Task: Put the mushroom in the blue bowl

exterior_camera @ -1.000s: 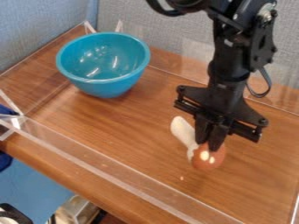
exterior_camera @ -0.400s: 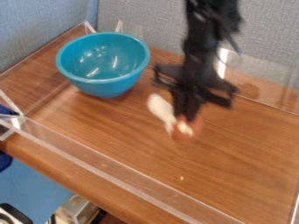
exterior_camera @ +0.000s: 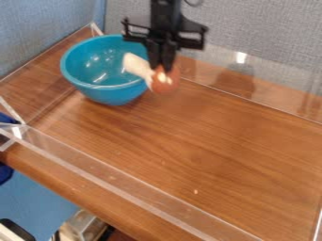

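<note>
The mushroom point(exterior_camera: 161, 79), reddish cap down and pale stem slanting up to the left, hangs clamped in the gripper point(exterior_camera: 163, 68) above the table point(exterior_camera: 214, 141), right at the near right rim of the blue bowl point(exterior_camera: 107, 68). The bowl looks empty. Pickup and most of the carry seem done; what remains is centring over the bowl and letting go.

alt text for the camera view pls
A black robot hand pointing down holds a small toy mushroom with a reddish-brown cap, shut on it beside the right rim of a glossy turquoise-blue plastic bowl on a wooden table.
</note>
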Available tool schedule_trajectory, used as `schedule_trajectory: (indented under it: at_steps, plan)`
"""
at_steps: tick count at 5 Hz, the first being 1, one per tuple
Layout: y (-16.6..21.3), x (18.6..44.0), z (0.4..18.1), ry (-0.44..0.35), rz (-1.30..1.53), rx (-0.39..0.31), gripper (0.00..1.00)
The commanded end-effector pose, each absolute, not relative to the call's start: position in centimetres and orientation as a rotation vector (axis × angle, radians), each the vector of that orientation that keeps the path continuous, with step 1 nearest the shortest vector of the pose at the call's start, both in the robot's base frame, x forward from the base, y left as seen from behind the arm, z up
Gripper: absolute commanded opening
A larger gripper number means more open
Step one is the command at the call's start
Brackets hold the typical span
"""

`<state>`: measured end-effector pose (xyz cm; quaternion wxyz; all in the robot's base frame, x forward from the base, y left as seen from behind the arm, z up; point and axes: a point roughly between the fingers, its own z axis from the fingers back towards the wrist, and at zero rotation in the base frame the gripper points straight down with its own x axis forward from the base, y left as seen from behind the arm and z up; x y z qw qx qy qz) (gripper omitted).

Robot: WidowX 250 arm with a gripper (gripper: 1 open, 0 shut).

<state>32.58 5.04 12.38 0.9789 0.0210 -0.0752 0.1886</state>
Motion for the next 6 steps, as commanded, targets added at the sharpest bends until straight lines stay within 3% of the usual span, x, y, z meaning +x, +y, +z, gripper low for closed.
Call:
schedule_trajectory:
  at_steps: [1,6]
  plan:
    - [6.4,34.9,13.7,-0.213,0.411,0.044,0.00]
    - [6.6,36.1,14.1,-0.205,0.450,0.032,0.00]
